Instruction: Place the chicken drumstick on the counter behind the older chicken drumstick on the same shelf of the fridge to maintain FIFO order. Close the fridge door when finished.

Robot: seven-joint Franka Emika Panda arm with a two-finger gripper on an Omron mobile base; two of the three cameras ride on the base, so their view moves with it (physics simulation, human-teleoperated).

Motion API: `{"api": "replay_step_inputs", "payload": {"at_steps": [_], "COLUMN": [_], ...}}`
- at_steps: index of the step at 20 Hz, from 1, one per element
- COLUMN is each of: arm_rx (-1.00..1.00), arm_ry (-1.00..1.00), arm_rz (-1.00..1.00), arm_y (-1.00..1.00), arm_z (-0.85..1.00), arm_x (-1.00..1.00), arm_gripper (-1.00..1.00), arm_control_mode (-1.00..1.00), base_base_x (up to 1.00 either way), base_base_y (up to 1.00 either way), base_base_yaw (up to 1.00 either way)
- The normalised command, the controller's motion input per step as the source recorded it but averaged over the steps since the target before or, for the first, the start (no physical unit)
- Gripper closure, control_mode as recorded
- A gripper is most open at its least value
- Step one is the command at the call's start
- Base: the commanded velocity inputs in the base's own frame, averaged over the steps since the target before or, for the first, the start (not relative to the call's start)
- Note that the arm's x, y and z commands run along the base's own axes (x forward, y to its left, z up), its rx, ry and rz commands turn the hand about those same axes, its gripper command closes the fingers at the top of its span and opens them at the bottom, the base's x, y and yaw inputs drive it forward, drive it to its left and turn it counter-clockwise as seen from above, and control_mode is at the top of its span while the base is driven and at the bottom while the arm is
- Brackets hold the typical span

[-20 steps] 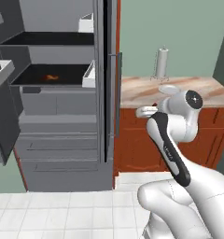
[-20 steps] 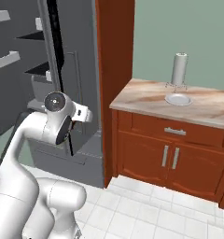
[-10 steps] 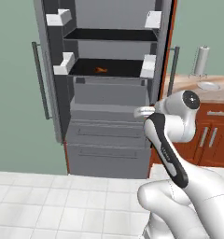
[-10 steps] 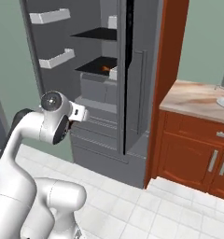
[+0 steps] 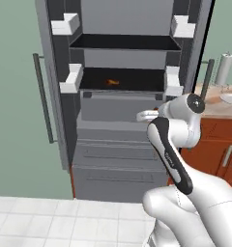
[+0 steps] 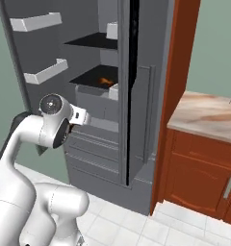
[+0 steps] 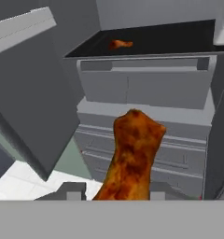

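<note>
My gripper (image 7: 116,192) is shut on a brown-orange chicken drumstick (image 7: 132,154), which stands up between the fingertips, plump end up. The hand (image 5: 144,116) hangs in front of the open grey fridge (image 5: 118,144), level with its inner drawer. The older chicken drumstick (image 7: 119,44) lies on the lower black shelf (image 7: 179,42), left of its middle and toward the front; the base views show it as an orange speck (image 5: 113,82) (image 6: 105,80). The beige counter (image 6: 204,115) lies to the right of the fridge.
Both fridge doors stand open, with white bins (image 5: 72,79) (image 5: 173,81) on their inner sides. The right door (image 6: 136,96) is edge-on between fridge and reddish cabinets (image 6: 204,182). A second black shelf (image 5: 123,41) sits higher. A paper towel roll (image 5: 224,68) stands on the counter.
The base has driven left, so the whole scene slid right and the fridge now faces me squarely and closer. The drumstick has stayed in my grip.
</note>
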Motion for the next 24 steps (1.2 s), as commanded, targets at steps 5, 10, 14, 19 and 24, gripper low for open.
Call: {"api": "replay_step_inputs", "payload": {"at_steps": [5, 10, 14, 19, 24], "arm_rx": [0.0, 0.0, 0.0, 0.0, 0.0], "arm_ry": [0.0, 0.0, 0.0, 0.0, 0.0], "arm_rz": [0.0, 0.0, 0.0, 0.0, 0.0], "arm_y": [0.0, 0.0, 0.0, 0.0, 0.0], "arm_z": [0.0, 0.0, 0.0, 0.0, 0.0], "arm_x": [0.0, 0.0, 0.0, 0.0, 0.0], "arm_gripper": [1.0, 1.0, 1.0, 1.0, 1.0], "arm_control_mode": [1.0, 1.0, 1.0, 1.0, 1.0], "base_base_x": [0.76, 0.78, 0.87, 0.74, 0.32], "base_base_y": [0.46, 0.59, 0.49, 0.25, -0.12], "base_base_yaw": [-0.12, -0.12, -0.15, -0.22, -0.29]}}
